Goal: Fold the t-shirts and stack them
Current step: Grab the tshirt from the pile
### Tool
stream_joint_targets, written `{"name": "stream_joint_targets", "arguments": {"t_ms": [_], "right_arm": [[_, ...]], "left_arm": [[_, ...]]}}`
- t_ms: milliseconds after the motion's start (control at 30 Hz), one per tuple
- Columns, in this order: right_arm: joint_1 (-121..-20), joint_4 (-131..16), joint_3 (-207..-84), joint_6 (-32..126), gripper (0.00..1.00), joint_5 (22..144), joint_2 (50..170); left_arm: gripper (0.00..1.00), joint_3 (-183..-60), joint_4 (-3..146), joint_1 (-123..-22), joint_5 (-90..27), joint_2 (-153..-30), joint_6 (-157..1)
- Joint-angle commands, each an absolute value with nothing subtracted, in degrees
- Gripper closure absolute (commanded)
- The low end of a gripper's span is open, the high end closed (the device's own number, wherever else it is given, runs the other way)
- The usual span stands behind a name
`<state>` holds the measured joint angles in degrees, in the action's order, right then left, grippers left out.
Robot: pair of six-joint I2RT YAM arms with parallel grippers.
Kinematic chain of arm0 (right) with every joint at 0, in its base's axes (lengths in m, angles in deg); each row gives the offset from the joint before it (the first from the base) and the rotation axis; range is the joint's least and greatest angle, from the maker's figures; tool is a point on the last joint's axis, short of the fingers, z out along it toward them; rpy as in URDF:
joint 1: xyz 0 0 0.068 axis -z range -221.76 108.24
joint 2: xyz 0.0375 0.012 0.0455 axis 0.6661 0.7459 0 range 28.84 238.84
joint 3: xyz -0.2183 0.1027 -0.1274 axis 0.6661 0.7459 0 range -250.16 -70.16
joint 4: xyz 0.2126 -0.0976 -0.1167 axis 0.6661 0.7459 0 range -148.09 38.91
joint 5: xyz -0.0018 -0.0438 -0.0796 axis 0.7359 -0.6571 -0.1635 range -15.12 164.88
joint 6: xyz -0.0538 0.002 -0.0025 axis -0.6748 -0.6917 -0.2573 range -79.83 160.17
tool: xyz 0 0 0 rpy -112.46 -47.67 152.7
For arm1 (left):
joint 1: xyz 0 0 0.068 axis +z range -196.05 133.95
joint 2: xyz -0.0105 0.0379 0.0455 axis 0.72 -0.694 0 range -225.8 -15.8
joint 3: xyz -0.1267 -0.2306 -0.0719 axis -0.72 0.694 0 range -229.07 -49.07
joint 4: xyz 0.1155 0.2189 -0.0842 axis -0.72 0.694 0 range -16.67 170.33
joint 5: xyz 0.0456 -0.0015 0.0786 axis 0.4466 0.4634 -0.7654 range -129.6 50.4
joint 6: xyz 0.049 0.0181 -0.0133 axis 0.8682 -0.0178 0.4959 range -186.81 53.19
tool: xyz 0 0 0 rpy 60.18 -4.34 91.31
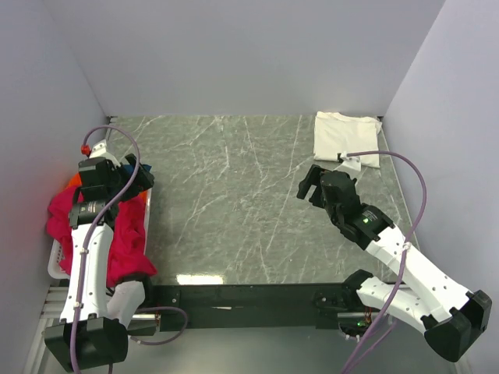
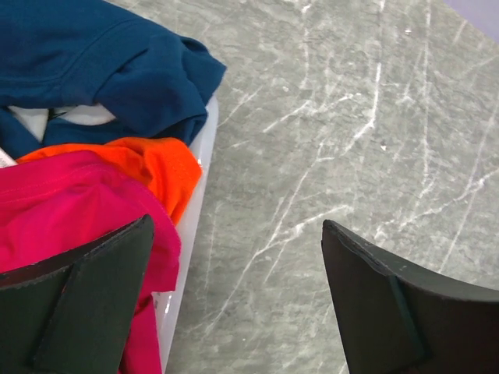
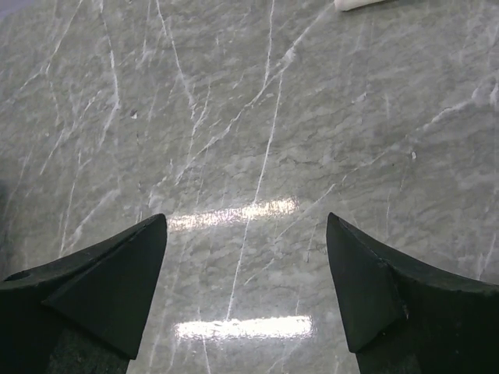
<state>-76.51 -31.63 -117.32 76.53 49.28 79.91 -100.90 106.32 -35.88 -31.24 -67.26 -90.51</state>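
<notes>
The left gripper hung with its jaws spread wide and nothing between them. It straddled the basket rim, with one finger over the crimson tee and the other over bare table. That placement looked like a setup for reaching into the pile.

In the basket the crimson tee lay nearest the gripper and spilled over the rim. An orange tee sat tucked against it, and a navy tee lay beyond, draped over the basket's corner. Something white showed under the navy, perhaps another tee, but too little was visible to tell.

The right gripper was likewise wide and empty, hovering over bare table near the cream tee. That tee lay folded flat in the far right corner, out of the way. It was probably the start of the stack, so most of the task remained.
</notes>
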Motion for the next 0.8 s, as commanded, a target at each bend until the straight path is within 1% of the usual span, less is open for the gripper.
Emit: {"name": "stream_joint_targets", "arguments": {"t_ms": [0,233,367,500,667,767], "right_arm": [[-76.8,-31.9,-117.8,76.5,0.11,46.1,78.4],[-76.9,-32.8,-118.0,76.5,0.11,46.9,80.2],[-76.8,-34.4,-118.7,75.3,0.11,48.0,82.0],[-76.8,-35.6,-119.8,73.6,0.11,49.0,84.5],[-76.7,-37.9,-120.2,73.4,0.11,50.6,87.2],[-76.8,-38.9,-120.0,73.6,0.11,51.8,88.2]], "left_arm": [[0.05,-103.0,106.9,-36.1,-34.8,-66.8,-91.1],[0.05,-103.3,110.1,-36.0,-39.4,-66.3,-94.0],[0.04,-103.6,114.3,-36.3,-48.6,-64.4,-97.7],[0.02,-105.5,120.2,-36.2,-53.9,-64.1,-101.4],[0.02,-105.7,127.4,-36.3,-53.0,-63.4,-106.8],[0.01,-102.0,129.7,-36.2,-53.0,-60.3,-109.7]]}}
